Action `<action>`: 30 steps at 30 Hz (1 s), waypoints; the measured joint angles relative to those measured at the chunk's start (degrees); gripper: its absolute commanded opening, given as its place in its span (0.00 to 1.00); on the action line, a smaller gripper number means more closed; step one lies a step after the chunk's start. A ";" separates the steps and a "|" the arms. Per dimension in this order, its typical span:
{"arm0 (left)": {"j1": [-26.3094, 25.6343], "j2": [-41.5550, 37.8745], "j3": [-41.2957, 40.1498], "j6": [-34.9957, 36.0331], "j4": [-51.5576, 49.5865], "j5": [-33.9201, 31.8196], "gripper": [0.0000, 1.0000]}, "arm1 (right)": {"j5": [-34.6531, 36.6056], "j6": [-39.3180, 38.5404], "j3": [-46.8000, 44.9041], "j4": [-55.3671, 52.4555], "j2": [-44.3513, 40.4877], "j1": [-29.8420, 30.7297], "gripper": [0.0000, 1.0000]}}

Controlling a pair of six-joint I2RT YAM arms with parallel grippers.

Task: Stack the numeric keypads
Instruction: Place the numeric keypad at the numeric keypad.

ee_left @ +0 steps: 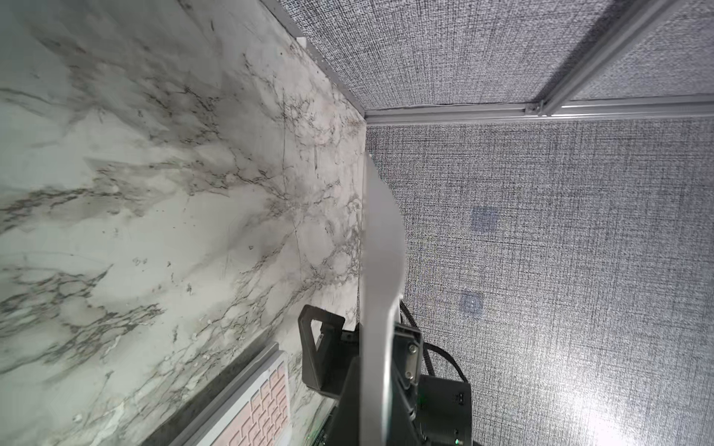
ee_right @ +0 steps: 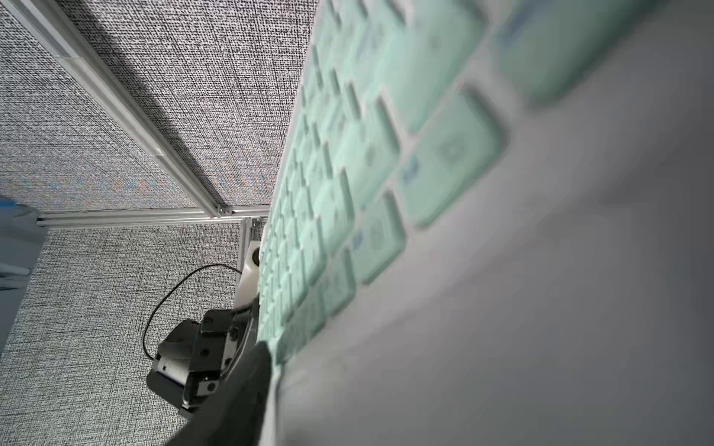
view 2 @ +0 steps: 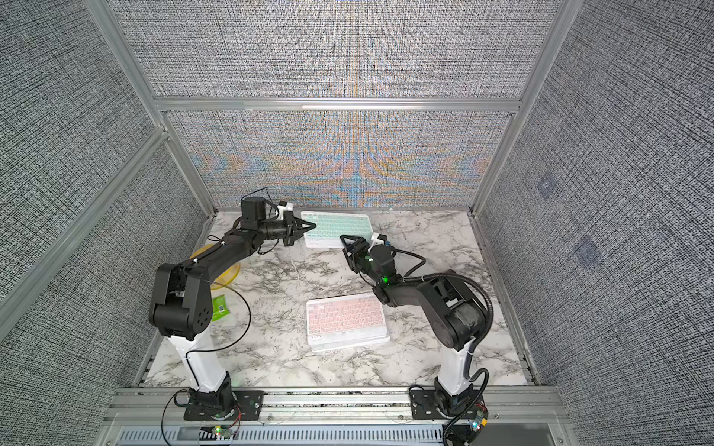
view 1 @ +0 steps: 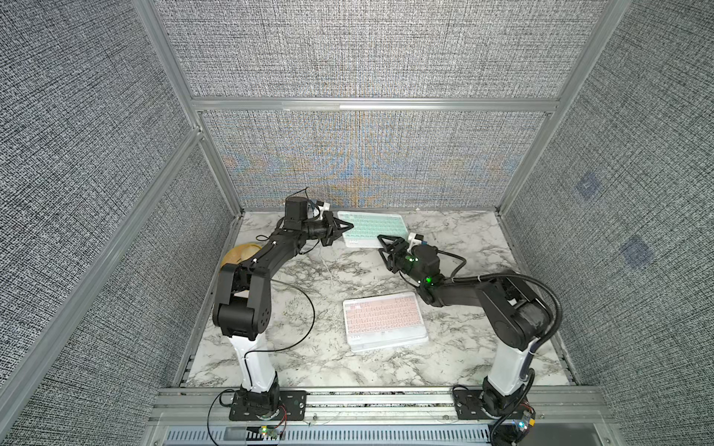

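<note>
A mint green keypad (view 1: 373,228) (view 2: 336,228) sits near the back wall, and in the right wrist view it fills the right part of the frame (ee_right: 347,173). My left gripper (view 1: 349,225) (view 2: 313,226) is shut on its left edge, which runs between the jaws as a thin white edge (ee_left: 380,239). My right gripper (view 1: 386,241) (view 2: 347,241) stands open around its front right corner, with one finger (ee_left: 320,347) apart from the edge. I cannot tell whether this keypad rests on the table. A pink keypad (view 1: 382,316) (view 2: 345,316) (ee_left: 266,405) tops a low stack at front centre.
A yellow round plate (view 1: 239,253) (view 2: 228,270) lies at the left under my left arm. A green packet (view 2: 220,309) lies beside that arm's base. A black cable (view 1: 305,309) loops over the marble table (view 1: 309,363). The back wall stands just behind the mint keypad.
</note>
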 measured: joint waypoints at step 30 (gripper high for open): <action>-8.59 -38.69 -46.18 3.32 -0.37 -5.49 0.00 | -4.15 -40.13 -6.75 -76.98 -37.18 -2.86 0.99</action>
